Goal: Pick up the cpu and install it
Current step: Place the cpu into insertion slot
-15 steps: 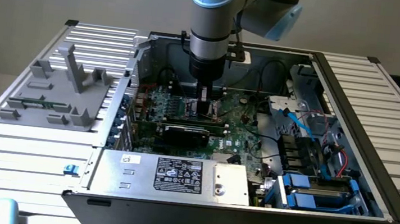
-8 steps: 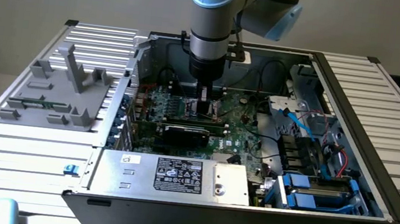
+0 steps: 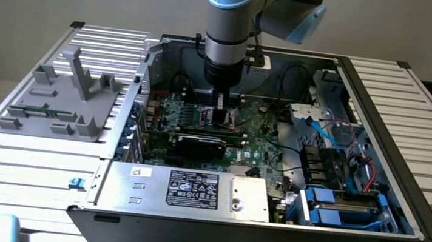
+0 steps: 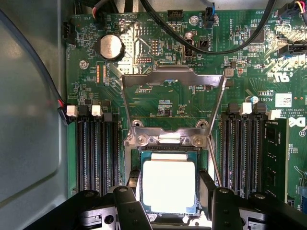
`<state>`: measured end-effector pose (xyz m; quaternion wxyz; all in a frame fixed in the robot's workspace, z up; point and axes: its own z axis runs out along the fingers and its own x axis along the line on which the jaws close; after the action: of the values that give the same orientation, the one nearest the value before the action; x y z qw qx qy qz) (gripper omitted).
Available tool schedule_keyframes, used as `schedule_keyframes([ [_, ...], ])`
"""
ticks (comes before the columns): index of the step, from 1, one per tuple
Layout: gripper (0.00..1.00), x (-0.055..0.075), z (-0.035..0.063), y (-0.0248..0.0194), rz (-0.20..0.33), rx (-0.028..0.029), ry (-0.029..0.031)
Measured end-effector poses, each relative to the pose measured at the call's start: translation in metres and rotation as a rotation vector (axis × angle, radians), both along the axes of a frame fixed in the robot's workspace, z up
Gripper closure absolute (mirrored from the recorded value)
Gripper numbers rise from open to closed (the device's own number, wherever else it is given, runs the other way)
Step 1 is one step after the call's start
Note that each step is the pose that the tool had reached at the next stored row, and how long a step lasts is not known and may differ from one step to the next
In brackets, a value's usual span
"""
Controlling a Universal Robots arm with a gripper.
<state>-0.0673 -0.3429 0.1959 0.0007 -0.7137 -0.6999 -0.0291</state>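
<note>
The cpu (image 4: 169, 186), a flat square chip with a pale shiny top and a thin dark rim, sits level between my two black fingers. My gripper (image 4: 169, 196) is shut on the cpu, one finger on each of two opposite edges. The chip hangs right over the open socket (image 4: 168, 149) on the green motherboard. The socket's metal load plate (image 4: 172, 91) stands flipped open beyond it. In the exterior view my gripper (image 3: 221, 114) reaches straight down into the open computer case (image 3: 379, 115), just above the board.
Rows of memory slots (image 4: 96, 148) flank the socket, with a fitted memory stick (image 4: 276, 158) on one side. Black cables (image 4: 225, 45) arch over the board. A grey fixture with posts (image 3: 64, 97) stands outside the case at the exterior view's left. The power supply (image 3: 184, 187) lies near the front.
</note>
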Motion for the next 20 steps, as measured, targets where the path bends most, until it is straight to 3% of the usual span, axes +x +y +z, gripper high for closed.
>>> schedule_keyframes([
  [20,0.44,0.0000,0.0002,0.0000,0.000,-0.0016,0.0003],
])
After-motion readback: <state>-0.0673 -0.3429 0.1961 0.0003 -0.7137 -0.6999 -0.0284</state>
